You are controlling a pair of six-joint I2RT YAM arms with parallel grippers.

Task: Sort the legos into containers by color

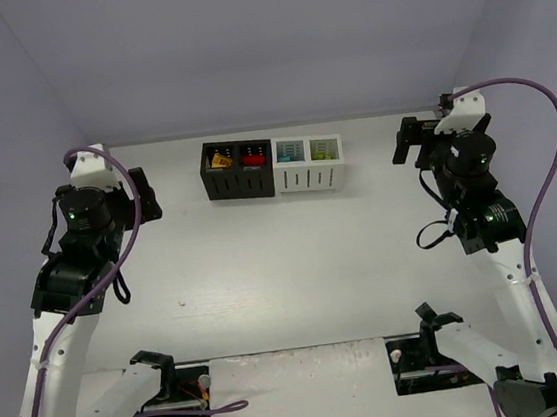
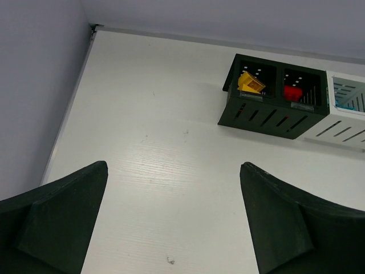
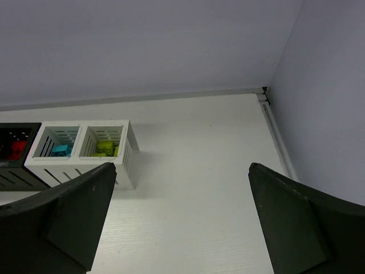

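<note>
**Sorting at its apparent end: both tools empty, all visible bricks binned**

Dark fingers (image 2: 57,222) of the left gripper (image 2: 174,165) fill the foreground of its wrist view, set wide apart with nothing but bare table (image 2: 171,188) between them. The right gripper (image 3: 182,166) stands the same way, its jaws spread and holding nothing.

From above, the left gripper (image 1: 145,202) hangs near the table's left edge. The right gripper (image 1: 408,142) hangs near the right edge. Both are well apart from the containers (image 1: 274,183), which stand in a row at the far side of the table.

The legos lie inside the row, one colour group to each bin:
- Far-left black bin (image 1: 224,188): yellow-orange bricks (image 2: 250,83).
- Next black bin (image 1: 258,184): red bricks (image 2: 292,92).
- First white bin (image 1: 293,181): a teal brick (image 3: 59,150).
- Last white bin (image 1: 326,177): green bricks (image 3: 104,148).

No loose brick shows on the table in any view. How many bricks each bin holds cannot be told.

Judged from this layout, the sorting step looks finished and no pick is in hand. The next move probably calls for no grasp. At most it is a check that the yellow and orange pieces belong together, and then bringing both arms to rest clear of the bins.
</note>
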